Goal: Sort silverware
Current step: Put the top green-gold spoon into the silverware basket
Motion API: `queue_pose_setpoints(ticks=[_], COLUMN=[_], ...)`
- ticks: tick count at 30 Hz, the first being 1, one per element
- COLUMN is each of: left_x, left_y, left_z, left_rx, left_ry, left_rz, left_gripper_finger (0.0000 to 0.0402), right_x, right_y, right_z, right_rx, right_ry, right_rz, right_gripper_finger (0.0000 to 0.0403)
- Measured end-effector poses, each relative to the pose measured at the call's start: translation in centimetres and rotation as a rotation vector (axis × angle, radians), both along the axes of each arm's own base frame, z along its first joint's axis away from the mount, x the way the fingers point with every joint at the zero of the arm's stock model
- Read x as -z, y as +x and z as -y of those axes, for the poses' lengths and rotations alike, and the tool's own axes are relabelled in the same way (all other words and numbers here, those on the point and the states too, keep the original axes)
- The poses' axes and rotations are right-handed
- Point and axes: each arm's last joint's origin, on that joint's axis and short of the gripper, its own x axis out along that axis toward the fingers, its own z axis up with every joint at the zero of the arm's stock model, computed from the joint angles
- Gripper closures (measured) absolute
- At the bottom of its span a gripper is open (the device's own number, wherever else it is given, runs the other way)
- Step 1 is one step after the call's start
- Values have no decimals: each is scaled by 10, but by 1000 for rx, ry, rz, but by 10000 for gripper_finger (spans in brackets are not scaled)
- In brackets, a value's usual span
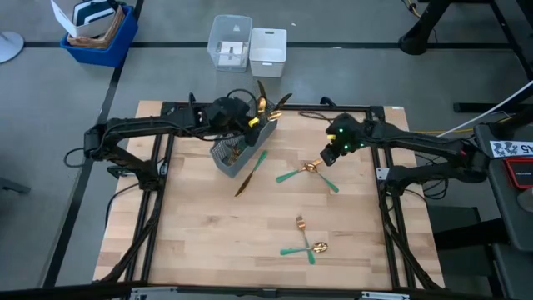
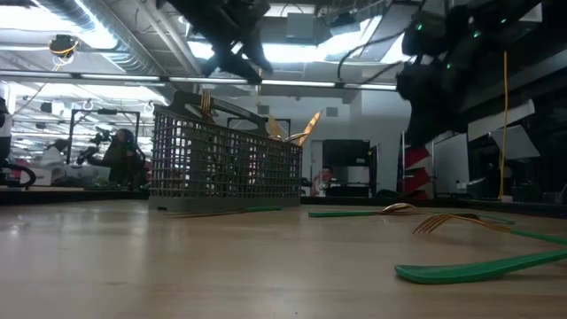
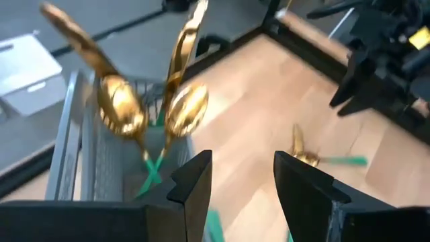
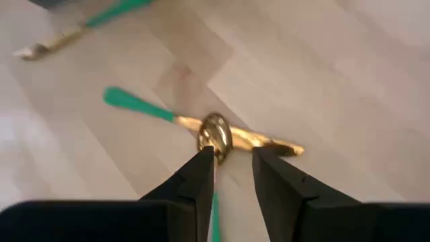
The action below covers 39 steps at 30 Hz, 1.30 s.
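spoon (image 4: 216, 134) sits right under your right gripper (image 4: 233, 165), whose jaws are parted and empty, its handle running toward six o'clock in your right wrist view, nearer than the left.

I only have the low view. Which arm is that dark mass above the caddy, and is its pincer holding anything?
Observer: That is the left pincer, over the mesh caddy. Its wrist view shows the fingers apart with nothing between them.
Operator: And the right one?
Observer: The right pincer hangs open just above two crossed pieces of silverware mid-table.
Operator: Anything loose nearer the front edge?
Observer: The high view shows a fork and, in front of it, a spoon with a second green handle lying across its own.
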Motion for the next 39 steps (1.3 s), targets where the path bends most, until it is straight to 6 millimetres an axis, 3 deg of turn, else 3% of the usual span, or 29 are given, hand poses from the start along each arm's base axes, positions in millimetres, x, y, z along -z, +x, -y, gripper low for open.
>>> queue_pose_setpoints(ticks=[6, 12, 22, 39], left_x=[8, 9, 9, 9], left_y=[-3, -4, -4, -4], left_z=[5, 5, 5, 5], left_rx=[-15, -15, -11, 0], left_ry=[-54, -56, -50, -38], left_rz=[-56, -67, -70, -79], left_gripper_finger=[251, 251, 251, 251], right_x=[19, 28, 42, 83], right_y=[11, 23, 37, 58], right_z=[3, -14, -43, -45], right_rx=[-29, -126, -110, -110], right_ry=[89, 118, -46, -44], right_rz=[-67, -101, -227, -338], right_gripper_finger=[295, 295, 295, 295])
